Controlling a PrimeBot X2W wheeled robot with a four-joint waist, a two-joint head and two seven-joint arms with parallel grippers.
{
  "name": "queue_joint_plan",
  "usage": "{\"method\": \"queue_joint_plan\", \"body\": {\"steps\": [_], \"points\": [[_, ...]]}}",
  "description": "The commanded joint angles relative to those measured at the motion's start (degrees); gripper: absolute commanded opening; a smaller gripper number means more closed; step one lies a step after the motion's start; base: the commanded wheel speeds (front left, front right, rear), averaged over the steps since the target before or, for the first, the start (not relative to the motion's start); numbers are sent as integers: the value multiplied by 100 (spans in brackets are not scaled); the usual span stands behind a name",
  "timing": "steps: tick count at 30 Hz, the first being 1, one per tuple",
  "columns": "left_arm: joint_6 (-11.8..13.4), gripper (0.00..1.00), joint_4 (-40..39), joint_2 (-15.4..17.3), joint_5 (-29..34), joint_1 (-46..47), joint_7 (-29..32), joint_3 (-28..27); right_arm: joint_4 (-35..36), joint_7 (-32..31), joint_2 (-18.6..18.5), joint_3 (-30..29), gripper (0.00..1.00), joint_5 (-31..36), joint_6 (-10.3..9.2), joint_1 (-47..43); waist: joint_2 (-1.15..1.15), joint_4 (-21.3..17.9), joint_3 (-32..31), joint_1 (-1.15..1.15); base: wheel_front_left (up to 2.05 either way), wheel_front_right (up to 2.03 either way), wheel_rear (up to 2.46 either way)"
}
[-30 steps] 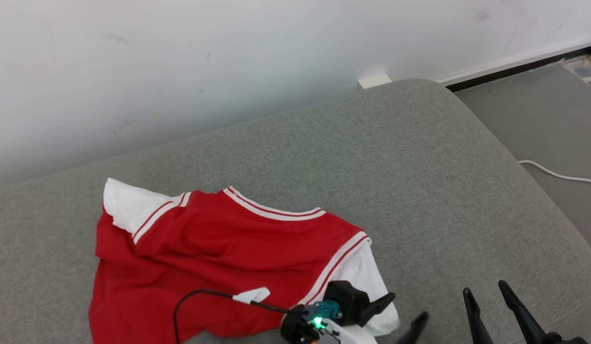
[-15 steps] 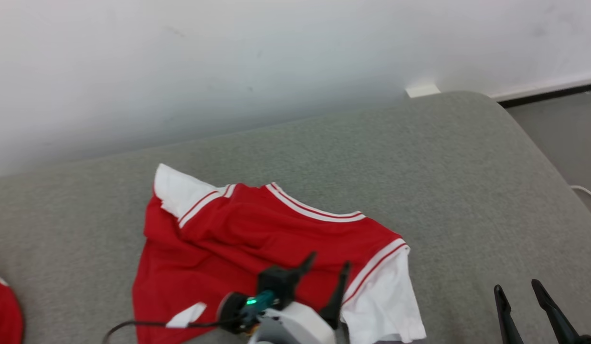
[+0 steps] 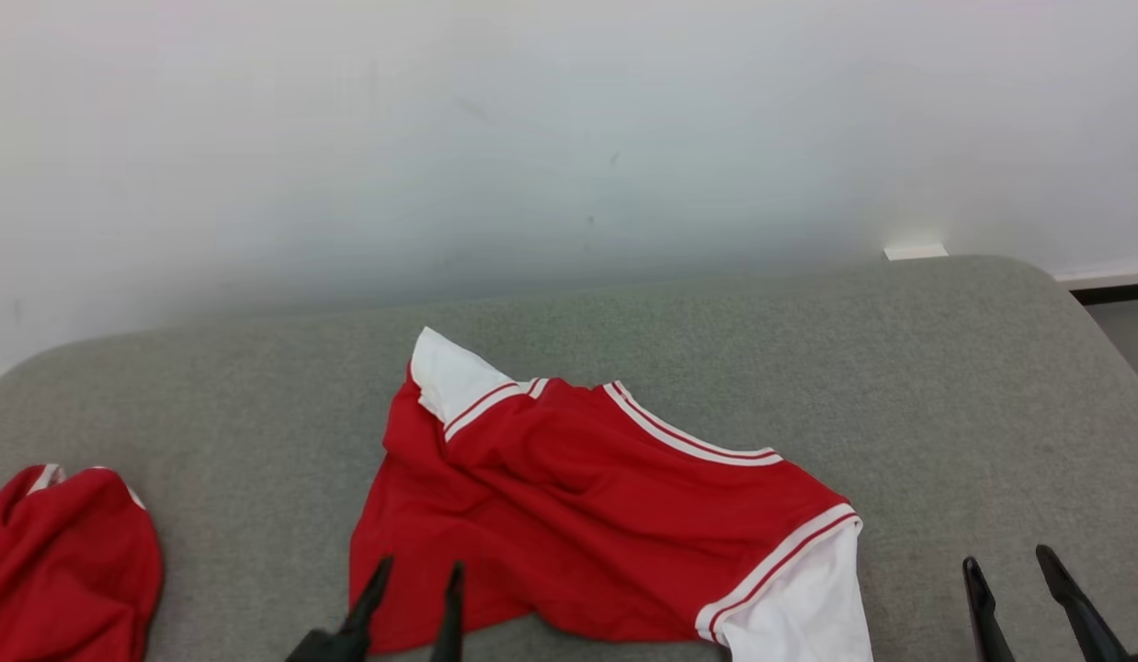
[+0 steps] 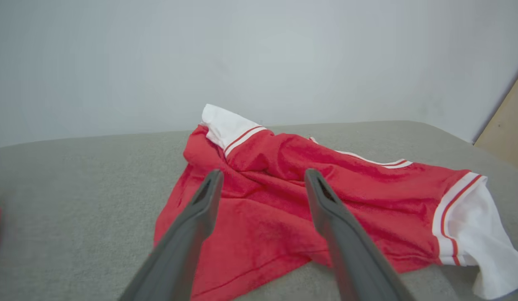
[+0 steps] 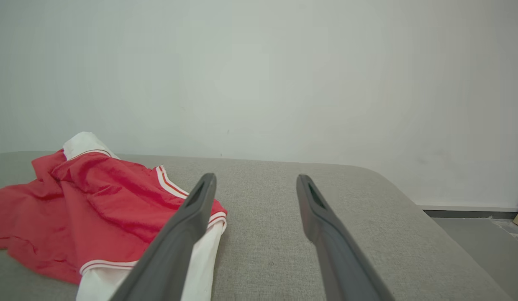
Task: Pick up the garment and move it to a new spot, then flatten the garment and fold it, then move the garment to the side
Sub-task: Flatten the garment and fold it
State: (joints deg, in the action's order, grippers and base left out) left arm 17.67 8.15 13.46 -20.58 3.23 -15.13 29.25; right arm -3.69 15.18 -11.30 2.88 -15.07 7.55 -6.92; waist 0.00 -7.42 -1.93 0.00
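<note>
Nearest, at the lower left of the head view: left gripper (image 3: 419,565), two long dark fingers spread wide, grasping nothing. Tips over the near hem of the red short-sleeved jersey with white sleeves and white-striped trim (image 3: 578,515); touching or hovering, cannot tell. Same from the left wrist view: left gripper (image 4: 263,173) released, red cloth of the jersey (image 4: 267,209) showing between the two fingers.

At the lower right of the head view: right gripper (image 3: 1007,557), likewise released and empty, over bare upholstery near the jersey's near white sleeve, apart from it. From the right wrist view: right gripper (image 5: 255,178) spread wide, nothing but grey fabric between the fingers, jersey (image 5: 87,200) off to the left.

Jersey lying rumpled, not flat, about the middle of the grey woven-fabric cushion (image 3: 900,368). One white sleeve at the near right, the other folded up at the far left, striped neckline along the far side, creases across the body.

Well apart to the left, at the picture's edge: a second crumpled red garment with a bit of white trim (image 3: 63,552), on the same cushion.

Farther back: rounded far edge of the cushion, a small white block (image 3: 914,251) just behind it, then the plain pale wall (image 3: 532,138). At the far right, a dark skirting strip (image 3: 1116,292) and a corner of grey floor (image 3: 1130,345).
</note>
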Motion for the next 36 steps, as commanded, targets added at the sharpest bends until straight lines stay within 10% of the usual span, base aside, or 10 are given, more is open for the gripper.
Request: {"method": "queue_joint_plan", "body": {"steps": [1,36], "points": [[-49,100,-31,6,173,-234,0,-207,-53,-8,4,-2,100,45,-13,-109,0,55,-83,0,0,0,0],[-1222,100,132,-879,1535,-1145,-1,-1732,-639,-7,58,277,100,-64,-13,-6,0,536,-270,0,0,0,0]]}}
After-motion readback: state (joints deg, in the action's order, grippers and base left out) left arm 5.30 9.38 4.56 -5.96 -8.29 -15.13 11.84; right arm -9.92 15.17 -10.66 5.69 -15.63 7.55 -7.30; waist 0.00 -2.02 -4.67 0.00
